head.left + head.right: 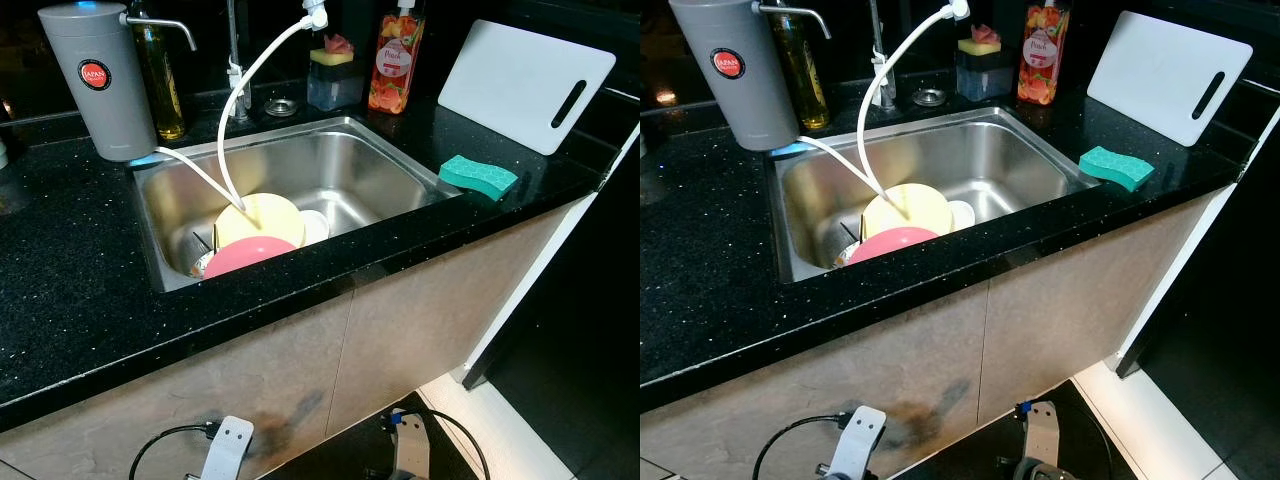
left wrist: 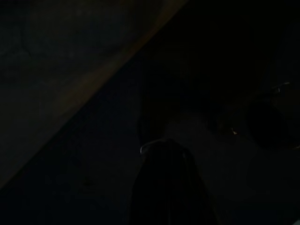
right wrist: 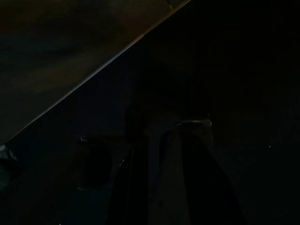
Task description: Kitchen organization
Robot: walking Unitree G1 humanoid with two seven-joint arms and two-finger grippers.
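A stainless steel sink [image 1: 370,165] set in a black speckled counter [image 1: 70,270] holds a yellow plate [image 1: 265,217], a pink plate [image 1: 245,256] leaning in front of it and a white dish [image 1: 315,226] just beside them. A green sponge [image 1: 478,175] lies on the counter to the right, near a white cutting board [image 1: 520,80]. Both arms hang idle low before the cabinet; whether the left gripper [image 2: 164,187] and right gripper [image 3: 164,183] are spread or closed cannot be told in the dark wrist views.

Head views bright and sharp; wrist views nearly black.

Light from above gleams off the steel sink [image 1: 340,165] and speckles the black countertop [image 1: 70,270], while the backsplash falls into shadow. Both wrist pictures show only faint pale diagonal bands, no detail.
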